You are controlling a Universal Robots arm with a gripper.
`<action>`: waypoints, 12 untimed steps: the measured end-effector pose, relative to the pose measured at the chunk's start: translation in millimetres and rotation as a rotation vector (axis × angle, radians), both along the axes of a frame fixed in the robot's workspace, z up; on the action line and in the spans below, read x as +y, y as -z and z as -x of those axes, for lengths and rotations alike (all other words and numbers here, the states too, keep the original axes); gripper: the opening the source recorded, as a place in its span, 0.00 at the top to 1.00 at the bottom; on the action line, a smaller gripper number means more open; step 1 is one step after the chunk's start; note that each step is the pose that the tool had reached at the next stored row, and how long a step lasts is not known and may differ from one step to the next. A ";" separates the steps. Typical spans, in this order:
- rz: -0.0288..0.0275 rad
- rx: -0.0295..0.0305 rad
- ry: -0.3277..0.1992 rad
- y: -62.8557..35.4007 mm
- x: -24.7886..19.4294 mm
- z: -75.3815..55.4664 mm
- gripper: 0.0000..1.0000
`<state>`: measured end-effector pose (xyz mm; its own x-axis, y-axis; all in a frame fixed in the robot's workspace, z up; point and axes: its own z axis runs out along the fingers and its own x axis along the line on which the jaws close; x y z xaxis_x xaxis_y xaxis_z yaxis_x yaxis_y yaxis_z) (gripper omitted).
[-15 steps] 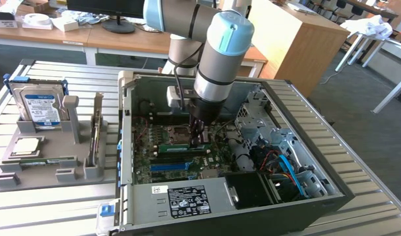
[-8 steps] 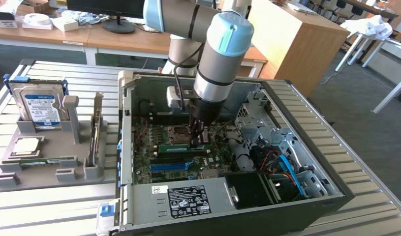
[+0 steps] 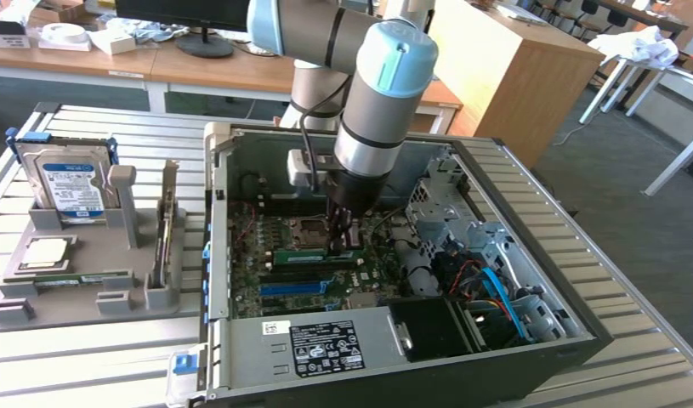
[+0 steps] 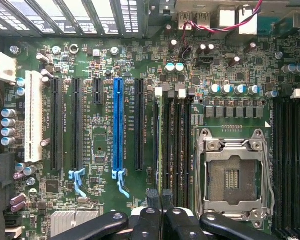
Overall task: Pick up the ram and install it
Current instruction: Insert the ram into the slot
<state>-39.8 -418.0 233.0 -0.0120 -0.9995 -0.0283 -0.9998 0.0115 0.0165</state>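
open computer case (image 3: 556, 234), centre of the exterior view: my gripper (image 4: 160, 196) is down inside it over the motherboard (image 4: 102, 127), its 2 black fingers drawn almost together and clamped on the ram (image 4: 161, 140).

in the wrist view the ram shows edge-on as 1 thin greenish line. it runs away from my fingertips along a memory slot, between the long blue slot (image 4: 118, 125) and the empty processor socket (image 4: 233, 177). in the exterior view the same stick shows as a short green strip just below my fingers, near the middle of the frame, beside the socket.

how far along, as i judge it: the pick-up is done, since the ram is in my grip and well away from the gray holder (image 3: 85, 299) at the exterior view's left. it is also lined up with its slot. what is left is the seating itself. i cannot tell whether the stick's lower edge is already in the slot or only hovering over it, and i cannot tell whether the white latches at the slot ends have closed. my fingers have not let go, so i count the install as not finished.

on the holder stand the hard drive (image 3: 65, 183) at the upper left of the exterior view, the square processor chip (image 3: 46, 252) below it and the expansion card (image 3: 167, 223) upright to their right. a thin greenish strip lies along the holder's front, too small to name.
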 end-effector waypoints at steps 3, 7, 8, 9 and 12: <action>0.0001 0.0001 0.000 1.0 0.0 0.0 0.89; 0.0001 0.0000 0.000 1.1 0.0 0.0 0.89; -0.0002 -0.0001 0.000 1.2 0.3 -0.1 0.89; -0.0002 -0.0001 0.000 1.3 0.5 -0.1 0.89; 0.0000 0.0000 0.000 1.4 0.5 -0.2 0.89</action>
